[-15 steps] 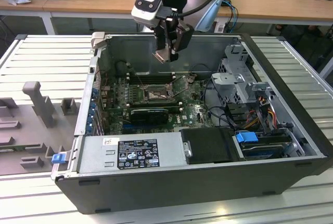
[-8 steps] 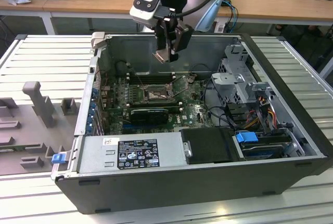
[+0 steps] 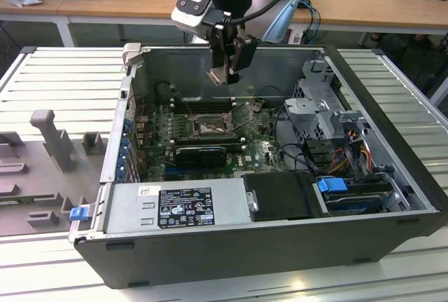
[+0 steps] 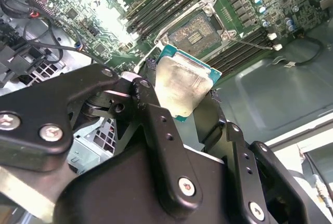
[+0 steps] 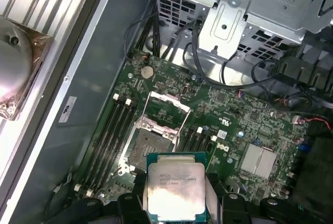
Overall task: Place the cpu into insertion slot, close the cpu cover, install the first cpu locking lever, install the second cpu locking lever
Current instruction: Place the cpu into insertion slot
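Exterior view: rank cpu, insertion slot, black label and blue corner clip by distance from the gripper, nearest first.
1. cpu: held in the gripper, above the case.
2. insertion slot: on the board, below the gripper.
3. black label: on the case's near side.
4. blue corner clip: at the exterior view's left.

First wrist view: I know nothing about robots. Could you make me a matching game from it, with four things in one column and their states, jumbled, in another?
Things
1. cpu
2. slot
3. cover
4. coin cell

States
A. swung open, off the slot
B. clamped in the gripper, above the board
C. round and silvery, lying on the board
D. empty, dark centre showing

Pairs: 1-B, 2-D, 3-A, 4-C
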Action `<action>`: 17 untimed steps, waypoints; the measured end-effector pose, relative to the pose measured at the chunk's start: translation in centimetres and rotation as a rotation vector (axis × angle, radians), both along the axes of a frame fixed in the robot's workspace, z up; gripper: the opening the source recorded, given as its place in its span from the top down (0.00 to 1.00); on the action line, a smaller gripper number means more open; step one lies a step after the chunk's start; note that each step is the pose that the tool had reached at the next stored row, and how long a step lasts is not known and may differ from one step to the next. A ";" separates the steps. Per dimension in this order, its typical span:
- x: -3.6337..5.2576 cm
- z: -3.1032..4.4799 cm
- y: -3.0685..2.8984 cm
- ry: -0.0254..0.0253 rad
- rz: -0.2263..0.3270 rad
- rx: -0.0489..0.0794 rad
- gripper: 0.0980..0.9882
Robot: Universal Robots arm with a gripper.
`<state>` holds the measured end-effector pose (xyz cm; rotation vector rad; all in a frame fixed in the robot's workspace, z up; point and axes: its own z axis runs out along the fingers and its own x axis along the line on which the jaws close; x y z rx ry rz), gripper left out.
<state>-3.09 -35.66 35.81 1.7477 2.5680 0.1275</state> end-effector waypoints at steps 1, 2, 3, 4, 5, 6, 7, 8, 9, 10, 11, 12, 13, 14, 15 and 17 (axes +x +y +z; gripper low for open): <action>0.00 -0.12 0.02 0.0008 -0.007 0.000 0.52; 0.00 -0.25 0.02 0.0019 -0.015 -0.001 0.52; 0.00 -0.41 0.02 0.0037 -0.034 -0.001 0.52; 0.00 -0.48 0.02 0.0041 -0.048 -0.001 0.52; -0.01 -0.58 0.02 0.0047 -0.067 -0.001 0.52; -0.01 -0.66 0.02 0.0048 -0.080 -0.001 0.52; -0.01 -0.71 0.02 0.0049 -0.087 -0.001 0.52; -0.02 -0.75 0.02 0.0050 -0.096 -0.001 0.52; -0.02 -0.77 0.02 0.0049 -0.105 -0.001 0.52; -0.02 -0.78 0.02 0.0049 -0.110 -0.001 0.52; -0.02 -0.79 0.02 0.0049 -0.116 -0.001 0.52; -0.02 -0.80 0.02 0.0048 -0.125 -0.001 0.52; -0.02 -0.81 0.02 0.0049 -0.134 -0.001 0.52; -0.02 -0.81 0.02 0.0049 -0.143 -0.001 0.52; -0.02 -0.82 0.02 0.0048 -0.152 0.000 0.52; -0.02 -0.83 0.02 0.0049 -0.172 -0.001 0.52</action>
